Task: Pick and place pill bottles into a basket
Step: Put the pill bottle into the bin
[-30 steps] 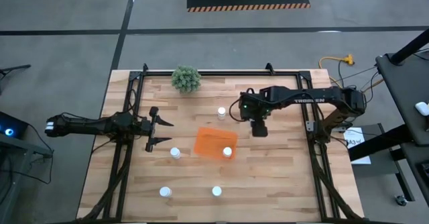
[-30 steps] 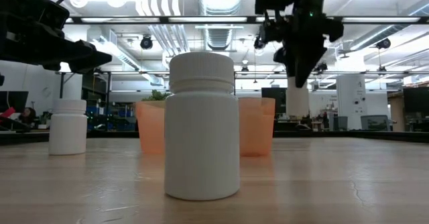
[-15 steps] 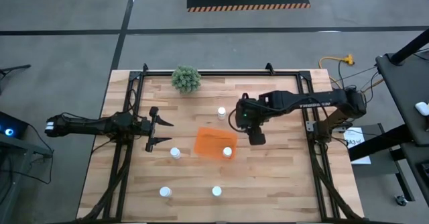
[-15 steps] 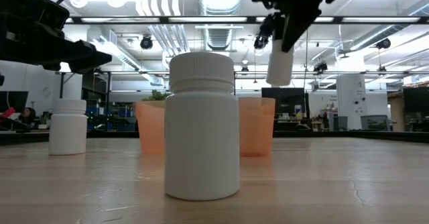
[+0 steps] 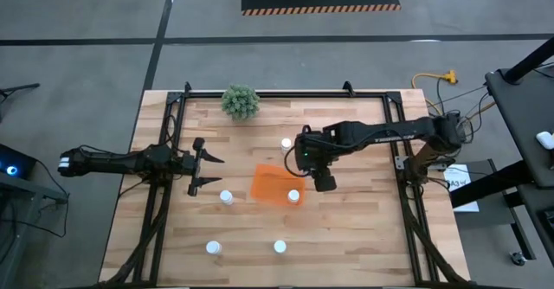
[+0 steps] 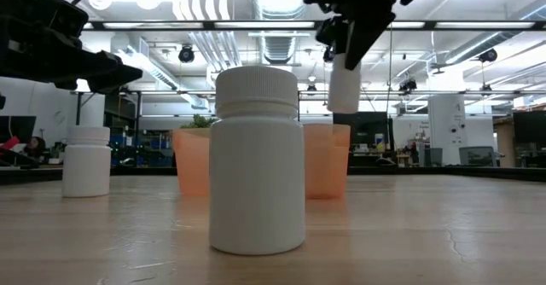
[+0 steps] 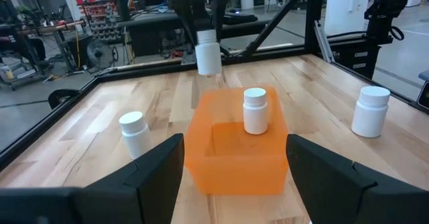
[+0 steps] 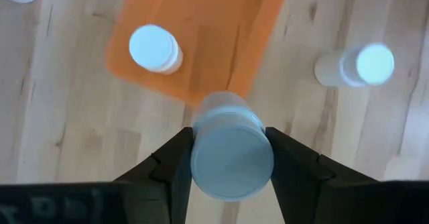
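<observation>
the right gripper (image 8: 229, 158), fingers clenched on a small white-capped pill bottle (image 8: 231, 155), has moved closer over the orange rectangular basket (image 5: 273, 183); left gripper (image 5: 210, 170) fingers stay released.

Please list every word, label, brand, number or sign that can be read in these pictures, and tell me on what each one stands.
No text can be read with certainty.
Right arm: white lettering, too small to read.
Paper tag near that arm's base: dark print, too small to read.
Pill bottle nearest the low camera: no label shows.
</observation>
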